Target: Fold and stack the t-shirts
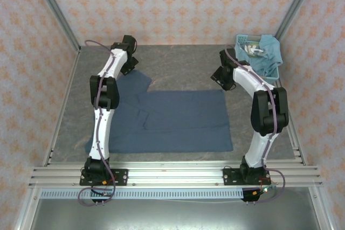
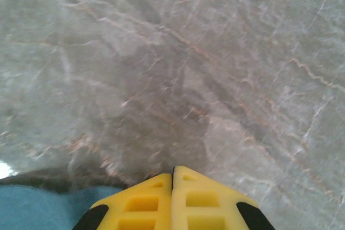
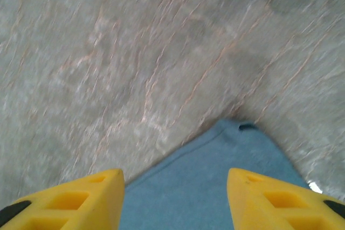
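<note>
A dark slate-blue t-shirt lies spread flat on the grey table. My left gripper sits at the shirt's far left corner by the sleeve. In the left wrist view its yellow fingers press together, shut, over the table; blue fabric lies just beside and under the left finger, and none shows between the tips. My right gripper hovers at the shirt's far right corner. It is open, and the fabric corner lies between and below its fingers. A lighter teal-blue t-shirt is bunched in the basket.
The light-blue lattice basket stands in the far right corner against the wall. Patterned walls close in the table on three sides. Bare marbled tabletop stretches beyond the shirt's far edge.
</note>
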Controlling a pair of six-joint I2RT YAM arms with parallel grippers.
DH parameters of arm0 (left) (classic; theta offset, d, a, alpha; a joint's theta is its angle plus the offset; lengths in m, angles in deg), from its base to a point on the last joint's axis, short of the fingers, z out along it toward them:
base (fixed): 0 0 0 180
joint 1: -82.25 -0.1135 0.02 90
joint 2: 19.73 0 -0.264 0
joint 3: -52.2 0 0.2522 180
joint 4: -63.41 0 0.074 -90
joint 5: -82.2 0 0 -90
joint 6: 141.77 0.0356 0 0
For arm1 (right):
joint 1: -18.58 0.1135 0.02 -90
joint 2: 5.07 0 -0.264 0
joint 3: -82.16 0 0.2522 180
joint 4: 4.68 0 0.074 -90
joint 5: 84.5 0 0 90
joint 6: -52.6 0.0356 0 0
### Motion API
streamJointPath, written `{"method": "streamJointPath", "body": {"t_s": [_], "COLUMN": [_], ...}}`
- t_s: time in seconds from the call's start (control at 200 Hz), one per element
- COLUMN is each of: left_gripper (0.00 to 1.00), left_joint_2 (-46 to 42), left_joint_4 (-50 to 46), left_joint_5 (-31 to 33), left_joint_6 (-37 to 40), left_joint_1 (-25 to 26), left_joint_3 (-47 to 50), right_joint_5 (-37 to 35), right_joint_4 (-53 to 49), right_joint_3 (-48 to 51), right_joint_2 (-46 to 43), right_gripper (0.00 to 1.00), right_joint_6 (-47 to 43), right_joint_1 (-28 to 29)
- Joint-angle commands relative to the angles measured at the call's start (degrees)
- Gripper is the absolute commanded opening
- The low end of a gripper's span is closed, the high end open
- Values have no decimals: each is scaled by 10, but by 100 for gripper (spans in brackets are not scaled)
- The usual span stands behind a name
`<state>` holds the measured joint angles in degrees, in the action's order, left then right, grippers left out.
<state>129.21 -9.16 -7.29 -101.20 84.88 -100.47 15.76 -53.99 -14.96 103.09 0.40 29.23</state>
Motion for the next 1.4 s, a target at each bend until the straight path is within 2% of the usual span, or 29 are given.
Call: {"method": "streamJointPath", "body": {"t_s": [0.0, 0.16, 0.425, 0.595, 0.761, 0.916, 1.006, 1.396], "left_gripper": [0, 0, 0, 0, 0, 0, 0, 0], "left_joint_2": [-76, -101, -153, -175, -192, -206, -223, -347], "left_joint_4": [-3, -2, 24, 31, 31, 21, 22, 32], "left_joint_5": [20, -5, -23, -29, -29, -26, -24, -23], "left_joint_6": [15, 27, 33, 38, 44, 53, 58, 71], "left_joint_1": [1, 6, 9, 10, 10, 10, 10, 10], "left_joint_3": [21, 34, 109, 139, 153, 156, 171, 315], "right_joint_5": [-88, -93, -85, -96, -97, -115, -127, -123], "right_joint_4": [-50, -69, -63, -80, -104, -119, -116, -105], "right_joint_3": [-29, -55, -62, -76, -76, -66, -59, -41], "right_joint_2": [38, 83, 119, 141, 151, 143, 127, 59], "right_gripper": [53, 52, 49, 42, 32, 8, 0, 0], "right_joint_6": [25, 49, 80, 80, 82, 81, 82, 65], "right_joint_1": [-3, -2, -2, -3, -2, -3, -3, -2]}}
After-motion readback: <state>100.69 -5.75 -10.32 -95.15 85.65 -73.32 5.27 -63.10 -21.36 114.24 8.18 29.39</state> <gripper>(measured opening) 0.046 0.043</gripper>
